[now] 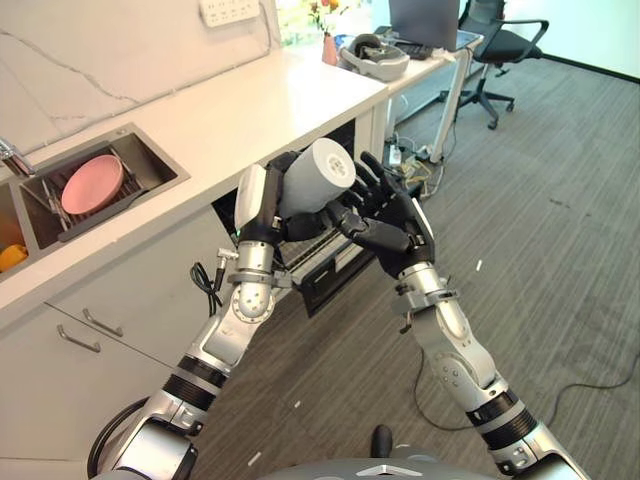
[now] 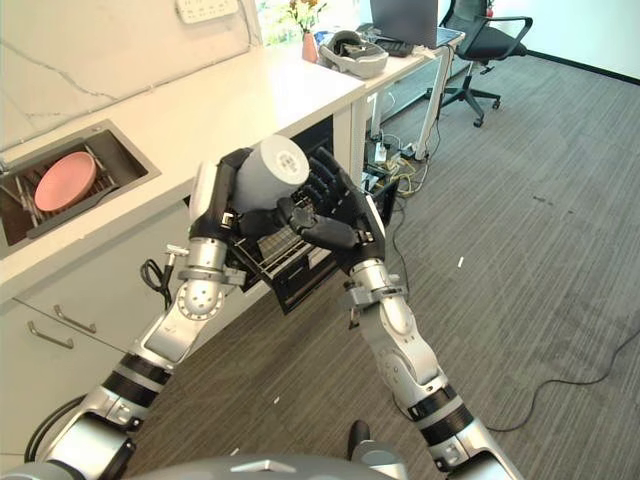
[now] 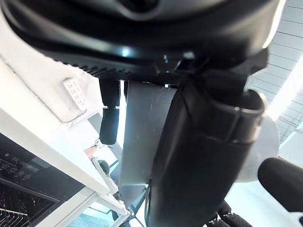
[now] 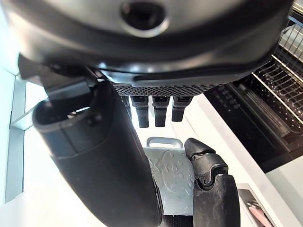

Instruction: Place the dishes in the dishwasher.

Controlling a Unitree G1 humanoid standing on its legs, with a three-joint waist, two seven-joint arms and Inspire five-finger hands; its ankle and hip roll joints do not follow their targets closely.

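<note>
The white countertop [image 1: 250,110] runs across the upper left of the head views, with the sink [image 1: 150,160] at far left holding a pink plate [image 1: 92,184]. Below the counter's edge, at frame centre, the open dishwasher [image 1: 325,262] shows its dark wire rack [image 2: 265,250] pulled out toward me.

Right over that rack I hold a grey-white cup [image 1: 314,178] in my left hand [image 1: 262,212], fingers curled round its body; my wrist view shows the pale wall of the cup [image 3: 142,132] pinned against my thumb. The cup lies tilted, its long axis running from my palm up toward the upper right, flat end facing the camera.

My right hand [image 1: 385,215] sits just right of the cup, fingers spread and relaxed, touching or nearly touching its side; I cannot tell which. It grips nothing.

What matters next, I judge: the cup sits above the rack, so the way is down and inward, once my left hand has passed the cup to my right.
</note>
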